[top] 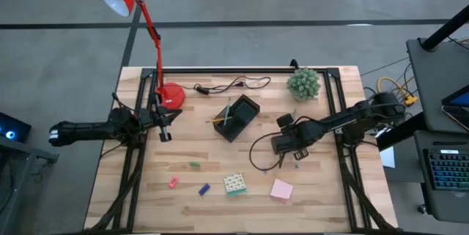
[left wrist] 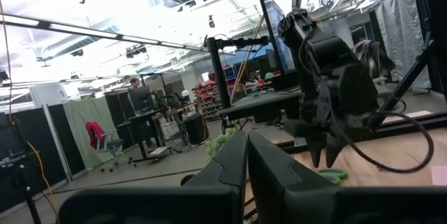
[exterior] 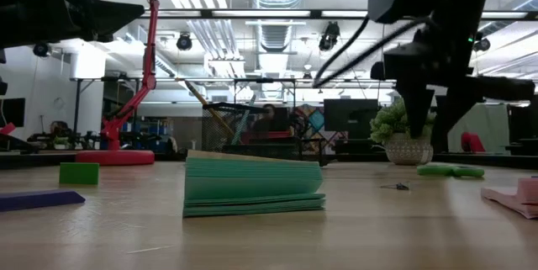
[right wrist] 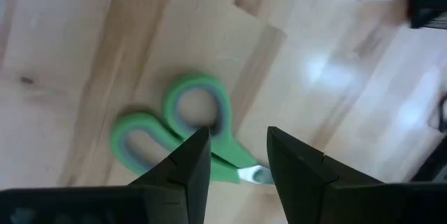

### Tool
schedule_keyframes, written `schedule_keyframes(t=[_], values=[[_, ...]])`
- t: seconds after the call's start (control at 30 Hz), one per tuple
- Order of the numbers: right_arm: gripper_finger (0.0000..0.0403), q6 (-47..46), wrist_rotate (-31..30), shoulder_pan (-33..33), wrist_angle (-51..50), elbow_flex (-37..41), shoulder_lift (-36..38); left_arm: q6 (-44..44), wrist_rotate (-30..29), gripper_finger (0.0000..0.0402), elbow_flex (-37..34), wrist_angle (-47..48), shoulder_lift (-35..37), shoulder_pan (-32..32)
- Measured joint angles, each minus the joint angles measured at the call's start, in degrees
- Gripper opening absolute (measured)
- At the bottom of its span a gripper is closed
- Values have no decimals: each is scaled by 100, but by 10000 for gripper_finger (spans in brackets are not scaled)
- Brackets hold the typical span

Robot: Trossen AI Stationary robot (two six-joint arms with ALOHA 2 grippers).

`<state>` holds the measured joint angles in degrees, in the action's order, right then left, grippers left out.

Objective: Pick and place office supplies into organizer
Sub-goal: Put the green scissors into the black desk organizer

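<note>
The green-handled scissors (right wrist: 174, 130) lie flat on the wooden table, also visible in the low view (exterior: 450, 170). My right gripper (right wrist: 237, 137) (top: 287, 146) hovers open just above them, fingers pointing down over the handle loops, right of the organizer. The black organizer (top: 236, 116) stands mid-table with a pencil and a teal pen in it. Near the front edge lie the pink sticky pad (top: 281, 189), the green-white block (top: 234, 184), and blue (top: 204, 189), red (top: 174, 182) and green (top: 195, 165) pieces. My left gripper (top: 165, 127) waits shut beside the lamp base.
The red lamp's base (top: 171, 94) sits at the far left, with a black cable (top: 233, 85) running along the far edge. The green plant ball (top: 303, 83) stands at the far right. My right arm's own cable (top: 258, 154) loops over the table by the gripper.
</note>
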<state>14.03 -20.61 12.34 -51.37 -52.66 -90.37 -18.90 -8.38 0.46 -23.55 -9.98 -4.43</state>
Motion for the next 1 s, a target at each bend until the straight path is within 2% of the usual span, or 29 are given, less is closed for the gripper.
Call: schedule_keyframes(t=[0.43, 0.57, 0.7, 0.87, 1.0], values=[[118, 765, -2, -2, 265, -17, -733, 0, -2, 0, 1, 4, -2, 2], [114, 813, -19, -44, 270, -17, -834, 0, -2, 0, 1, 2, -2, 2], [111, 1264, 5, -167, 293, -18, -911, 0, -1, 0, 1, 2, -2, 1], [111, 1748, 447, -432, 360, -47, -1025, 0, -1, 0, 1, 2, -2, 1], [105, 1824, 545, -586, 356, -46, -1049, 0, -2, 0, 1, 2, -2, 0]])
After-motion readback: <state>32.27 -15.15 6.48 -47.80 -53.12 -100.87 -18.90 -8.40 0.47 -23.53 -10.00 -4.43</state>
